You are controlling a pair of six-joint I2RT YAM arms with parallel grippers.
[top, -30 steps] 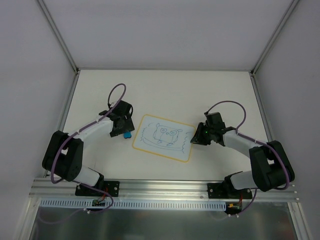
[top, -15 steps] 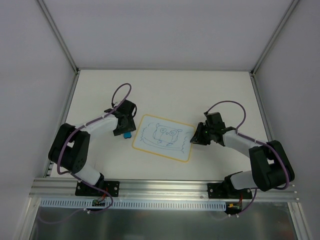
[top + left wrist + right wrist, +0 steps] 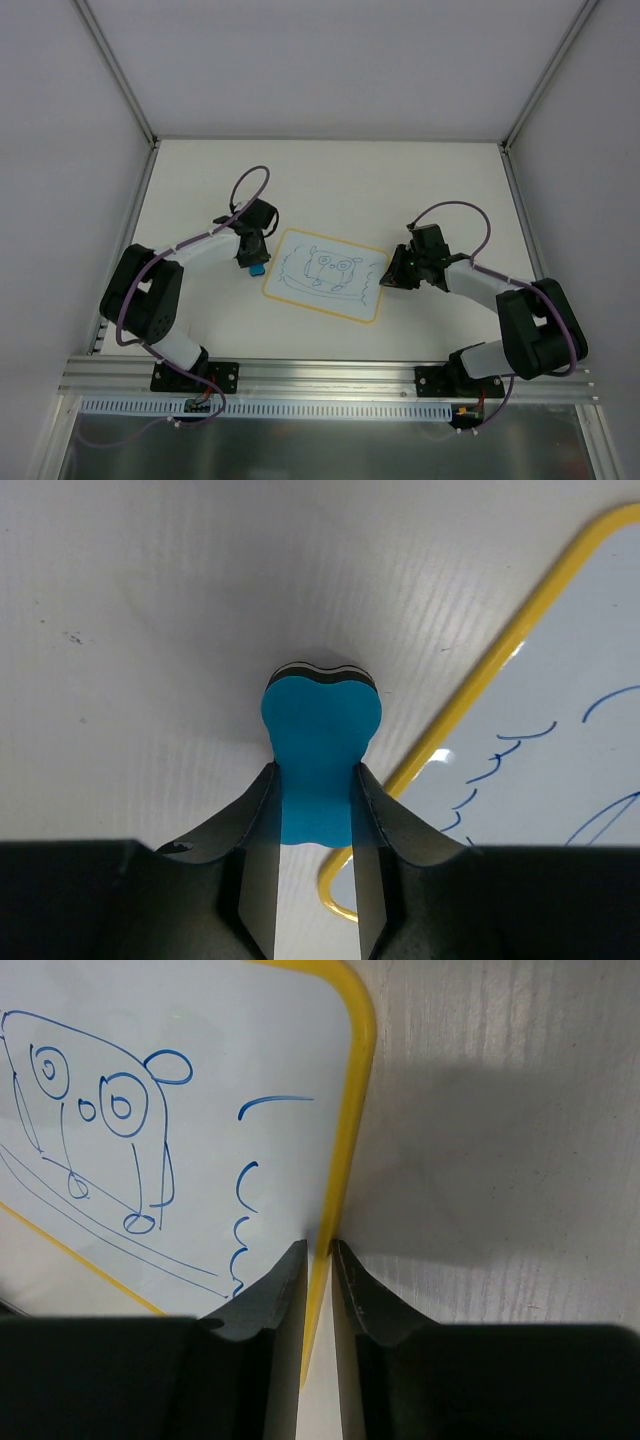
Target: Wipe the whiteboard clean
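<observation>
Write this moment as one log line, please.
left tool: shut on blue eraser beside whiteboard | right tool: shut on whiteboard edge | drawing: not yet erased

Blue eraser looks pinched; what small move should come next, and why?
Probably lift the eraser and carry it onto the whiteboard: the left gripper grips it beside the board, the drawing is unwiped, the right gripper holds the rim.

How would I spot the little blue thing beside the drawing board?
Find the yellow-rimmed whiteboard with the blue doodle, in the middle of the table. Just off its left edge lies the eraser, pinched by the left gripper. It is the only solid bright-blue block there, small and waisted.
</observation>
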